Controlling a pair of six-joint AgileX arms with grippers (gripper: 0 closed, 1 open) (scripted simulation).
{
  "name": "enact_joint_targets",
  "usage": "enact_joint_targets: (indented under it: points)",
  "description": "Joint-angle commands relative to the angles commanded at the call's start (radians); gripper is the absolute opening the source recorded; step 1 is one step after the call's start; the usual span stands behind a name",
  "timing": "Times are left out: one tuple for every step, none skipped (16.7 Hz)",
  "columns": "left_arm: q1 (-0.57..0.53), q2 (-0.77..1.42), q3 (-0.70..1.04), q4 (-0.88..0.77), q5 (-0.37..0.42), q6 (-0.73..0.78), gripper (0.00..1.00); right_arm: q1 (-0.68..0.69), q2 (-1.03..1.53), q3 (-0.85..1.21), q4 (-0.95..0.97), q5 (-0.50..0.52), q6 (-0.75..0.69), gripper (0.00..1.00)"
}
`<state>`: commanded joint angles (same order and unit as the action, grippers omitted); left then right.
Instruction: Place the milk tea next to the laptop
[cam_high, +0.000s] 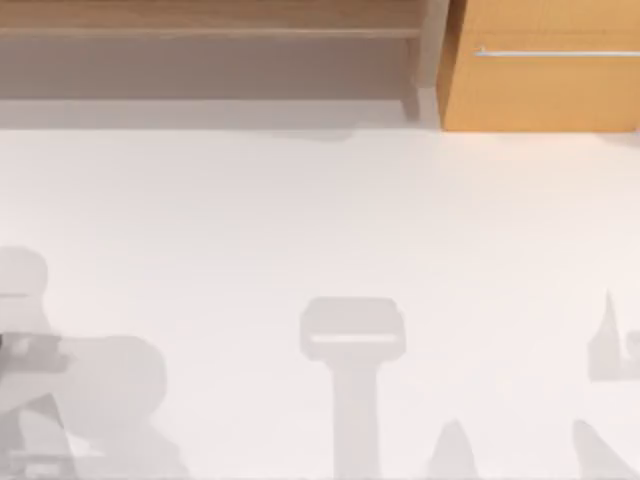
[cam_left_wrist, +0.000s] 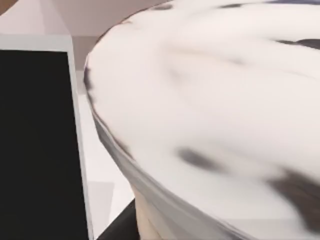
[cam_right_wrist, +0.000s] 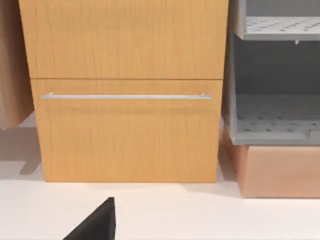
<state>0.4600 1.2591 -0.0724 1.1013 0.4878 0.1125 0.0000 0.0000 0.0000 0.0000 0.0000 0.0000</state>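
Left wrist view: the milk tea's white lid (cam_left_wrist: 210, 110) sits right up against the camera, with the laptop's dark screen and pale bezel (cam_left_wrist: 35, 145) just beside it. Looks like the cup is being carried or set at the laptop's edge, which fits the placement goal. The cup lies just in front of the left wrist, presumably between the jaws, but I can't tell their state. Right wrist view faces a wooden drawer cabinet (cam_right_wrist: 125, 100) and a grey shelf unit (cam_right_wrist: 272, 115); its jaw state is also unclear. Top view shows a white floor (cam_high: 320, 200).
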Motion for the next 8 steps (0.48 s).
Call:
enact_joint_targets:
  points:
    - [0.0, 0.0, 0.0, 0.0, 0.0, 0.0, 0.9, 0.0, 0.0, 0.0, 0.0, 0.0, 0.0, 1.0]
    - [0.0, 0.0, 0.0, 0.0, 0.0, 0.0, 0.98, 0.0, 0.0, 0.0, 0.0, 0.0, 0.0, 1.0]
    - [0.0, 0.0, 0.0, 0.0, 0.0, 0.0, 1.0, 0.0, 0.0, 0.0, 0.0, 0.0, 0.0, 1.0]
    - [0.0, 0.0, 0.0, 0.0, 0.0, 0.0, 1.0, 0.0, 0.0, 0.0, 0.0, 0.0, 0.0, 1.0]
    - [0.0, 0.0, 0.0, 0.0, 0.0, 0.0, 1.0, 0.0, 0.0, 0.0, 0.0, 0.0, 0.0, 1.0]
    - [0.0, 0.0, 0.0, 0.0, 0.0, 0.0, 1.0, 0.0, 0.0, 0.0, 0.0, 0.0, 0.0, 1.0]
    - [0.0, 0.0, 0.0, 0.0, 0.0, 0.0, 1.0, 0.0, 0.0, 0.0, 0.0, 0.0, 0.0, 1.0]
    - [0.0, 0.0, 0.0, 0.0, 0.0, 0.0, 1.0, 0.0, 0.0, 0.0, 0.0, 0.0, 0.0, 1.0]
